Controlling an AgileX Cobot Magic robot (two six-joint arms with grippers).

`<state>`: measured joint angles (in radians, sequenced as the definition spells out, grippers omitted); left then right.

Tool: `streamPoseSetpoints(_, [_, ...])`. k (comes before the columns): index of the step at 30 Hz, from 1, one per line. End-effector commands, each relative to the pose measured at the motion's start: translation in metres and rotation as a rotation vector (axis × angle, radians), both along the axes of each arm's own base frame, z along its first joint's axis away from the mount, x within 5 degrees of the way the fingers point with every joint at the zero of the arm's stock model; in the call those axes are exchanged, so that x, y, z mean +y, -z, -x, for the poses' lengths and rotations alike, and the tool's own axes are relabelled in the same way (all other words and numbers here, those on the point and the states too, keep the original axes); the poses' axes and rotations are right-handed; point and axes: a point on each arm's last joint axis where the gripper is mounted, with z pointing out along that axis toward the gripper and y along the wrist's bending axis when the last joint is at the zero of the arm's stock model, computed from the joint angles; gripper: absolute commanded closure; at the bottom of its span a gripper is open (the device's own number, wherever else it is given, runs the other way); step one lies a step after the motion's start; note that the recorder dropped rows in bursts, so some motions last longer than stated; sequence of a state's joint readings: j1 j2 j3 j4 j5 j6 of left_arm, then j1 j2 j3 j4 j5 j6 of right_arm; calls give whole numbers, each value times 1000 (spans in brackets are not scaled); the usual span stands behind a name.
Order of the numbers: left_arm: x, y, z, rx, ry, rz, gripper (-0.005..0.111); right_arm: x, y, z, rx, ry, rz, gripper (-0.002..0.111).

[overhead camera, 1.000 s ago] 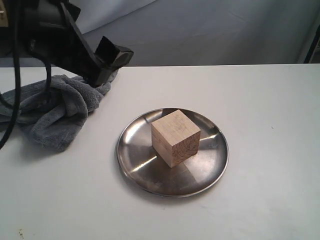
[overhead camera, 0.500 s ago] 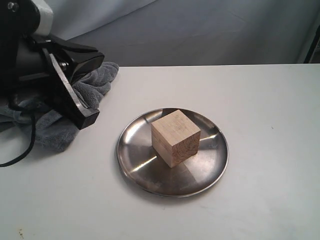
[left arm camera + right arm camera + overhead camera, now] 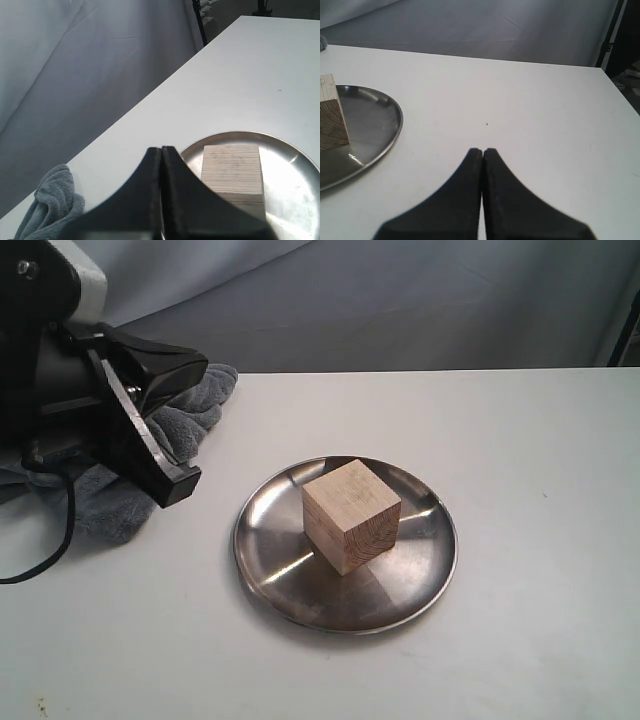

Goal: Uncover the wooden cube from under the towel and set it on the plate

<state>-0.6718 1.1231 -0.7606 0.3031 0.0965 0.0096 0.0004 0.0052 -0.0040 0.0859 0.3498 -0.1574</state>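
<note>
Now our wooden cube (image 3: 350, 515) sits on the plate (image 3: 275, 560), the towel (image 3: 195, 412) heaped far left. Our left gripper (image 3: 161, 151) and right gripper (image 3: 482, 151) are pinched closed, empty; swinging the left one low could knock the plate.

White tabletop (image 3: 540, 470), grey fabric backdrop (image 3: 420, 300) behind, dark pole (image 3: 628, 335) at the edge

I see lots of bare worktop (image 3: 540, 470) right of the plate (image 3: 268, 540). My left gripper (image 3: 177, 484) and the towel (image 3: 195, 405) crowd its left side.
</note>
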Motion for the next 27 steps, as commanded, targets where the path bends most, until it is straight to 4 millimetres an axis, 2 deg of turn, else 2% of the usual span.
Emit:
streamPoseSetpoints(1, [0, -2, 2, -8, 3, 25, 107, 0, 1, 0, -1, -1, -5, 108])
streamPoseSetpoints(4, [-1, -4, 1, -35, 15, 22, 107, 0, 1, 0, -1, -1, -5, 108])
streamPoseSetpoints(7, [-2, -3, 2, 53, -26, 132, 107, 0, 1, 0, -1, -1, -5, 108])
streamPoseSetpoints(9, [0, -4, 4, 65, -33, 129, 107, 0, 1, 0, -1, -1, -5, 108])
streamPoseSetpoints(15, [24, -19, 27, 109, -87, 125, 107, 0, 1, 0, -1, -1, -5, 108])
streamPoseSetpoints(20, [60, -35, 52, 43, -177, 291, 107, 0, 1, 0, -1, -1, -5, 108])
streamPoseSetpoints(21, [77, -31, 62, -5, -222, 363, 107, 0, 1, 0, -1, -1, -5, 108])
streamPoseSetpoints(22, [84, -27, 67, -19, -250, 392, 107, 0, 1, 0, -1, -1, -5, 108])
streamPoseSetpoints(23, [98, -15, 79, -40, -304, 448, 107, 0, 1, 0, -1, -1, -5, 108])
streamPoseSetpoints(24, [105, -7, 86, -47, -329, 471, 107, 0, 1, 0, -1, -1, -5, 108])
streamPoseSetpoints(25, [113, 11, 95, -72, -357, 484, 107, 0, 1, 0, -1, -1, -5, 108])
streamPoseSetpoints(27, [121, 34, 107, -147, -377, 520, 107, 0, 1, 0, -1, -1, -5, 108])
